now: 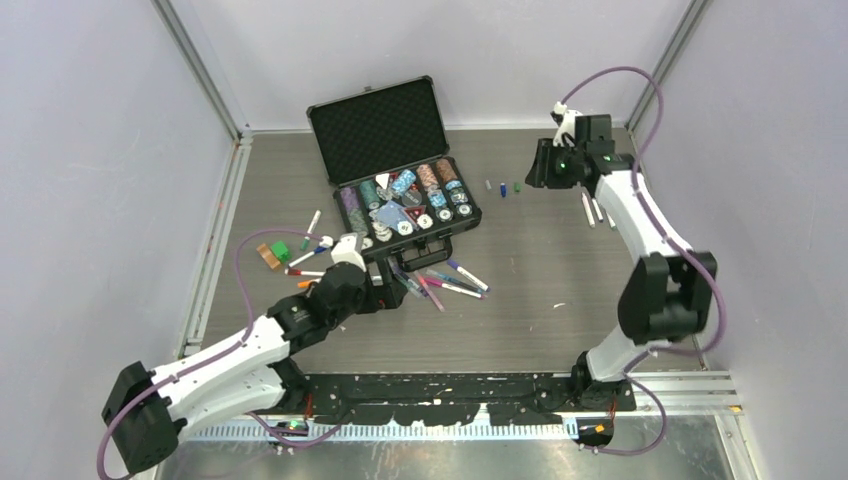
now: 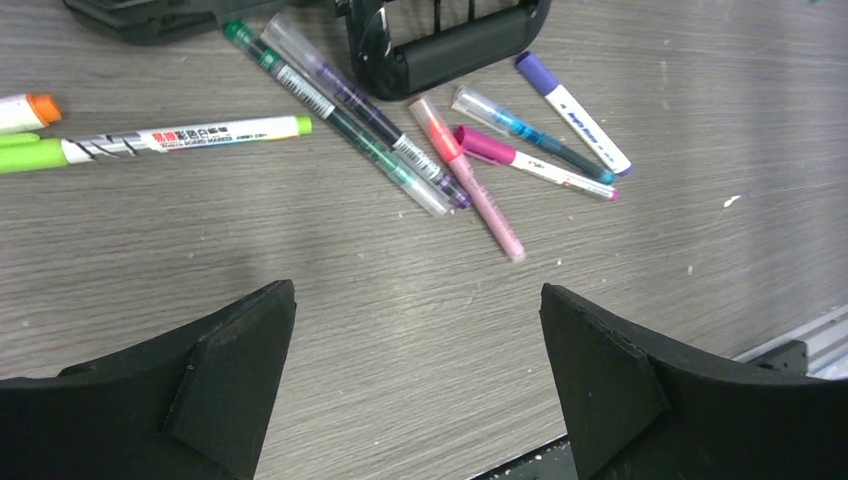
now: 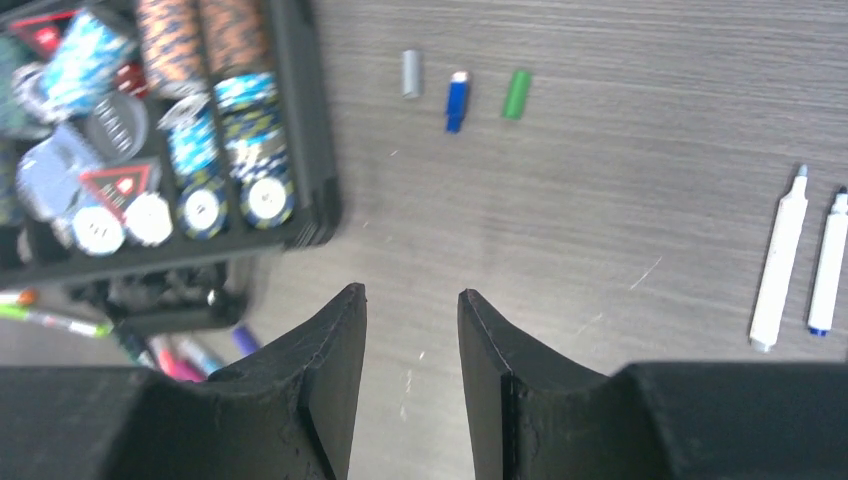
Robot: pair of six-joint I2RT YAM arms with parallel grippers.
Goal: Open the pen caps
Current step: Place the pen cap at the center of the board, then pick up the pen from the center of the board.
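Three loose pen caps lie in a row on the table: grey [image 3: 411, 73], blue [image 3: 457, 100] and green [image 3: 516, 94]. My right gripper [image 3: 412, 292] hovers open a little short of them, with nothing between its fingers. To its right lie three uncapped white pens [image 3: 780, 260]. My left gripper [image 2: 415, 290] is wide open and empty over bare table. Just beyond it is a cluster of capped pens [image 2: 465, 175] in pink, purple, green and blue. A lime-ended pen [image 2: 180, 135] and an orange cap end [image 2: 44, 107] lie to its left.
The open black case [image 1: 378, 130] full of poker chips stands at the back centre, and its handle [image 2: 450, 55] is right behind the pen cluster. More pens [image 1: 305, 255], a green cube [image 1: 281, 250] and a brown block [image 1: 267, 257] lie left of the case.
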